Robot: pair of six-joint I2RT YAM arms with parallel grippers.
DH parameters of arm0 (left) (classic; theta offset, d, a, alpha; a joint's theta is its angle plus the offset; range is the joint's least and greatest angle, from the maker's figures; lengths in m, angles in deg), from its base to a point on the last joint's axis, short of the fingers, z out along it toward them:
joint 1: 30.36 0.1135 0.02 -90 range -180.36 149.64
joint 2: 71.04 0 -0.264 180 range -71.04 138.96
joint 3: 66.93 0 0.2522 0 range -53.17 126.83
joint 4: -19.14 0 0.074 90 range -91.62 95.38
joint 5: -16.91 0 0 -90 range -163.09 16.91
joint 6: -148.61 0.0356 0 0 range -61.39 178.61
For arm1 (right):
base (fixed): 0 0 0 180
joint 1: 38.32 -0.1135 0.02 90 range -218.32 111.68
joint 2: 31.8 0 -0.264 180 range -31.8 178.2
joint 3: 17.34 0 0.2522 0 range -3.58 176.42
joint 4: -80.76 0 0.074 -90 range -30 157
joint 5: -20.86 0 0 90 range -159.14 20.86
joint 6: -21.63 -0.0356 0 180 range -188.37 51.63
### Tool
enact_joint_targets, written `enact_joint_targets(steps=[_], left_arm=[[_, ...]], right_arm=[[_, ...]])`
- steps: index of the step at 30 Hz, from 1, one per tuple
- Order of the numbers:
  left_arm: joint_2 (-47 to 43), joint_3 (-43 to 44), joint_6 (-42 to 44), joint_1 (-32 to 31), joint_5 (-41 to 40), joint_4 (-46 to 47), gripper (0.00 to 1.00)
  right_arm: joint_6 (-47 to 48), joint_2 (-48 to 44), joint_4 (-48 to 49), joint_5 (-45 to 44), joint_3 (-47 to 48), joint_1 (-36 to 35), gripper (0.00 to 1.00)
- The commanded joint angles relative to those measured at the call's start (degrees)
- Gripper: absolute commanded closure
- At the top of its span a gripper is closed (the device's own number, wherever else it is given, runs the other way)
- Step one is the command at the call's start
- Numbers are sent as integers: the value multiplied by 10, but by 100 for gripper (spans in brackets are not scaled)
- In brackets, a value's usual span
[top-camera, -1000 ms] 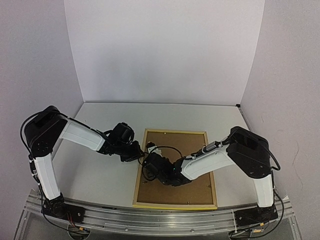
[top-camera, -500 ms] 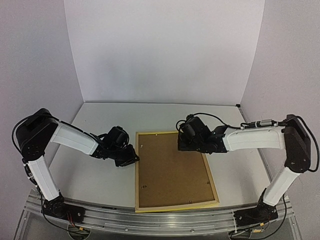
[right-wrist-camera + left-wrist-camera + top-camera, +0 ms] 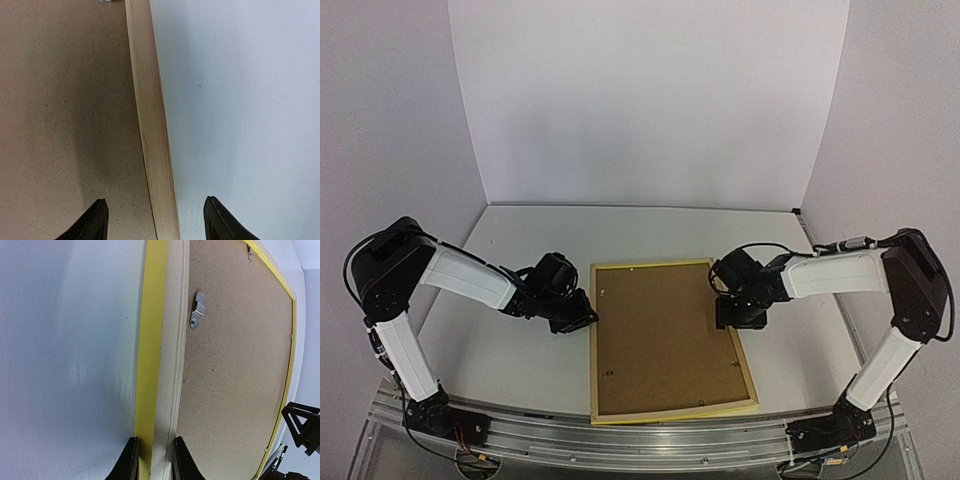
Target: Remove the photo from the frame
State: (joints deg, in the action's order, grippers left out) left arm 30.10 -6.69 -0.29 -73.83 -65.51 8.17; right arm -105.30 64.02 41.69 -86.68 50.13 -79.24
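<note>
The frame (image 3: 670, 412) lies face down on the table, its yellow rim around a brown backing board (image 3: 660, 335). The photo is hidden beneath that board. My left gripper (image 3: 588, 318) is shut on the frame's left rail. In the left wrist view its fingers (image 3: 153, 460) pinch the yellow and pale wood edge (image 3: 159, 365). My right gripper (image 3: 730, 318) hovers open at the right rail. In the right wrist view its jaws (image 3: 156, 220) straddle the pale wood edge (image 3: 150, 125), one finger over the backing board (image 3: 60, 100), the other over bare table, neither touching.
A small metal hanger clip (image 3: 196, 310) sits on the backing board near the left rail. White walls close in the table on three sides. The frame's near edge lies close to the arms' mounting rail (image 3: 640, 445).
My right arm swung off the middle of the backing board to the far right corner, then along the right rail, jaws wider. The frame shifted slightly while the left gripper kept its hold.
</note>
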Motion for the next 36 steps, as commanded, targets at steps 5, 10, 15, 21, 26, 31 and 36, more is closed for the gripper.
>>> enact_joint_targets(steps=[5, 10, 15, 21, 26, 31, 36], left_arm=[[19, -8, -12, 0, 27, -73, 100], [-4, -8, 23, 0, 34, -74, 88], [-77, 26, 72, 0, -46, -152, 14], [-150, 78, 125, 6, -156, -256, 0], [-161, 89, 169, 48, -116, -257, 0], [-131, 108, 225, 108, -34, -241, 0], [-73, 130, 281, 127, 33, -246, 3]], right_arm=[[1, 69, -14, 40, 9, 27, 61], [57, 97, -3, 52, 26, 40, 90], [161, 124, 4, 86, 80, 74, 100], [359, 199, 1, 185, 206, 97, 100], [568, 275, -51, 265, 329, 113, 100], [732, 353, -144, 313, 454, 115, 100], [852, 404, -188, 351, 529, 121, 100]])
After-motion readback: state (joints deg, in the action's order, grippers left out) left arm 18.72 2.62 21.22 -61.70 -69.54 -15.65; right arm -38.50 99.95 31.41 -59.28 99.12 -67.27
